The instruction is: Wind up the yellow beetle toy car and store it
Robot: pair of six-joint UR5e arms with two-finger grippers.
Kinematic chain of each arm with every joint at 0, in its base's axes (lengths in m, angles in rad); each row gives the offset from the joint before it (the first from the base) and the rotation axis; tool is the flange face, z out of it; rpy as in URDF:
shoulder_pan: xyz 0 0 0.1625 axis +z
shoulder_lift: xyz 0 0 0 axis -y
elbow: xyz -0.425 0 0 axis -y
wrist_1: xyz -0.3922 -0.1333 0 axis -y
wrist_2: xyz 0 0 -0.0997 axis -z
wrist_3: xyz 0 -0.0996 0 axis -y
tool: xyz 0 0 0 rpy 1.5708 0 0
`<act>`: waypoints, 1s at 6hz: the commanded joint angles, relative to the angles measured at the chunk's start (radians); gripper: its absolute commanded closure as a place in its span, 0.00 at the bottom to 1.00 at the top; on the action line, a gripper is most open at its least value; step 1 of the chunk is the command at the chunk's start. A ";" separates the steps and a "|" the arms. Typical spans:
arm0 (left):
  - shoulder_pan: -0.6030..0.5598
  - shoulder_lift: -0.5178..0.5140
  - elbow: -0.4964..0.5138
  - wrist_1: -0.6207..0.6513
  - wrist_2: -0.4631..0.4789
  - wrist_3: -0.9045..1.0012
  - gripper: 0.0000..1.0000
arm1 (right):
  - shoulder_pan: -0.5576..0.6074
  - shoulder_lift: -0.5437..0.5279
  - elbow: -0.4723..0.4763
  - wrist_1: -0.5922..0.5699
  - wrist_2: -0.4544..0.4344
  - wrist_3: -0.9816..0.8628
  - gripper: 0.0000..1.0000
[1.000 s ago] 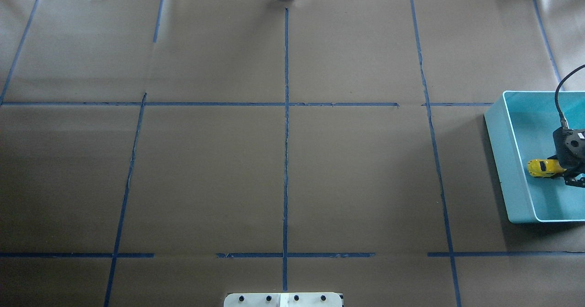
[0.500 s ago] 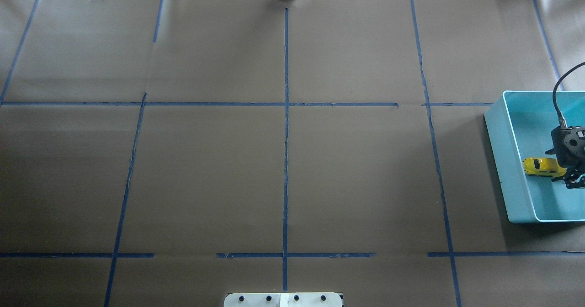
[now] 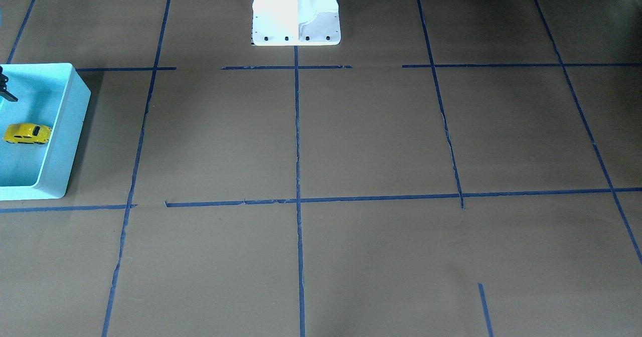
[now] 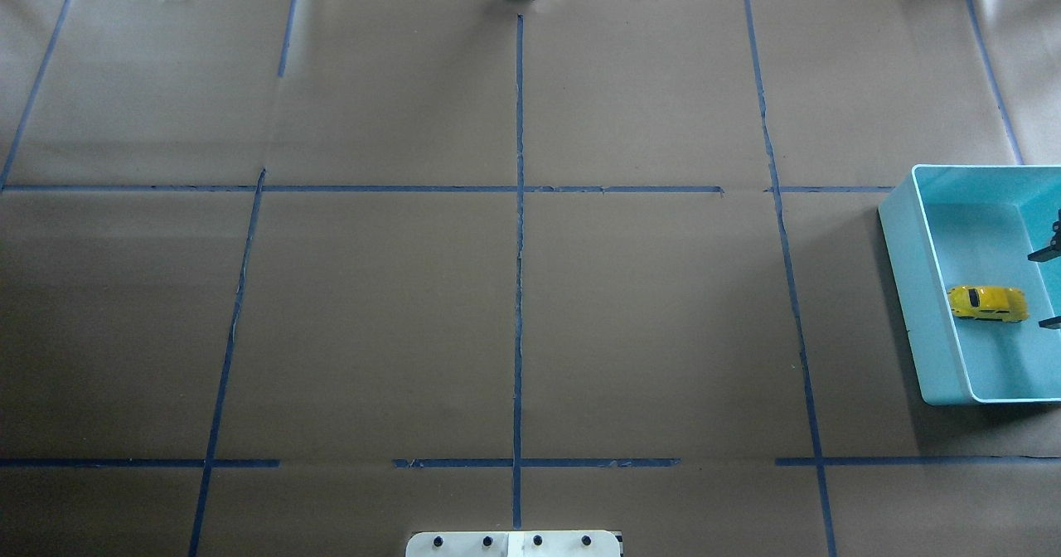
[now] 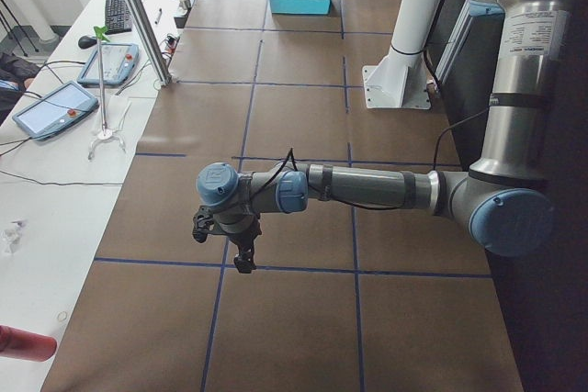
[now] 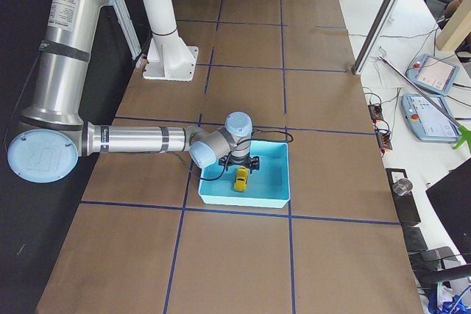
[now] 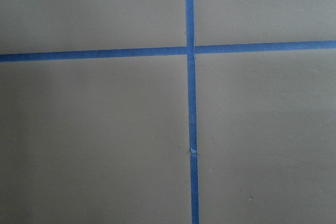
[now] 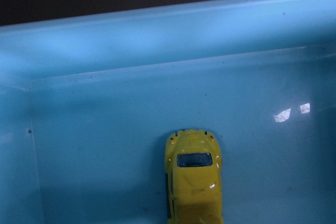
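Observation:
The yellow beetle toy car point(image 4: 988, 303) lies on its wheels on the floor of the light blue bin point(image 4: 899, 242), near the bin's inner wall. It also shows in the front view point(image 3: 27, 133), the right side view point(image 6: 241, 179) and the right wrist view point(image 8: 193, 182). My right gripper point(image 4: 1049, 288) hovers over the bin at the frame's edge, open, its two dark fingertips spread wide and clear of the car. My left gripper point(image 5: 225, 240) hangs over bare table at the far end. It shows in the left side view and at the top edge of the right side view, and it is open.
Brown paper with a blue tape grid point(image 4: 519, 209) covers the table. The white robot base point(image 3: 296, 11) stands at the robot's edge. A side bench carries tablets point(image 5: 55, 107), a keyboard point(image 5: 118, 11) and a metal post point(image 5: 142, 20).
My right gripper has opened, let go of the car and pulled back towards the view's right edge. The car stays on the bin floor.

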 commanded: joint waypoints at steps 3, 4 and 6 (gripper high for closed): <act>0.003 0.000 0.001 0.000 0.000 0.000 0.00 | 0.346 0.102 0.027 -0.628 0.040 0.058 0.00; 0.003 0.000 -0.002 0.000 0.000 0.000 0.00 | 0.446 0.140 0.027 -0.843 0.041 0.239 0.00; 0.003 0.000 0.001 -0.002 0.000 0.000 0.00 | 0.531 0.103 0.041 -0.857 0.032 0.506 0.00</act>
